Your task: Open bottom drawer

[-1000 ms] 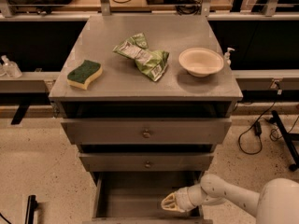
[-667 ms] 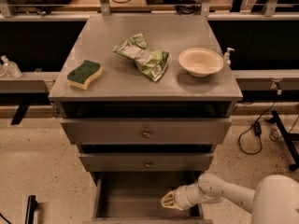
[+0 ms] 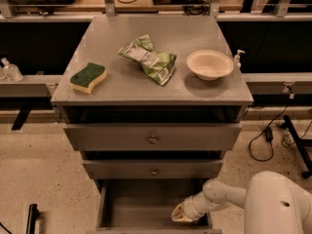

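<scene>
Grey metal shows bare inside the bottom drawer [image 3: 141, 201], which stands pulled well out at the foot of the cabinet, below the middle drawer [image 3: 154, 170]; I judge the opening done or close to it. Your gripper [image 3: 181, 213] sits low inside that drawer, at its right front corner and close to the right wall, and it is closed. The trouble lies in getting out. Lift too steeply toward the back and the arm [image 3: 219, 195] may catch the lower edge of the middle drawer. Swing right before you are clear of the wall and you could skew the drawer on its runners or jam it. Drag backward with the gripper against the inside and you may push it partly shut again, undoing the work. Pull on further and it may come off its runners; the front lies at the frame's edge, so you cannot see how much travel is left.
</scene>
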Controlling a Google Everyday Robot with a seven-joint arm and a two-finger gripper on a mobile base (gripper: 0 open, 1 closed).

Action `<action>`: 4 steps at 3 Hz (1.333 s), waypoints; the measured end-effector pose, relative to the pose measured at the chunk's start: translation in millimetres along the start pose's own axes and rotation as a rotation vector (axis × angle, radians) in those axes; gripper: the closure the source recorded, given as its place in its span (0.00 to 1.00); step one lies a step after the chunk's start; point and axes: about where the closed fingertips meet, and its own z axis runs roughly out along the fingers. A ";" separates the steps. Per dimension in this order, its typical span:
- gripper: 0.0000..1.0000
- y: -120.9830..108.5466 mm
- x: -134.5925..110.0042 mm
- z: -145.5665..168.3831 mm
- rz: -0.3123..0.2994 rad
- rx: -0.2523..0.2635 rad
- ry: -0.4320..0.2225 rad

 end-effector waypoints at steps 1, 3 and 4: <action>1.00 21.2 16.8 2.9 -0.016 -0.093 0.034; 1.00 40.1 20.8 4.8 -0.037 -0.171 0.042; 1.00 38.8 21.2 4.5 -0.037 -0.171 0.042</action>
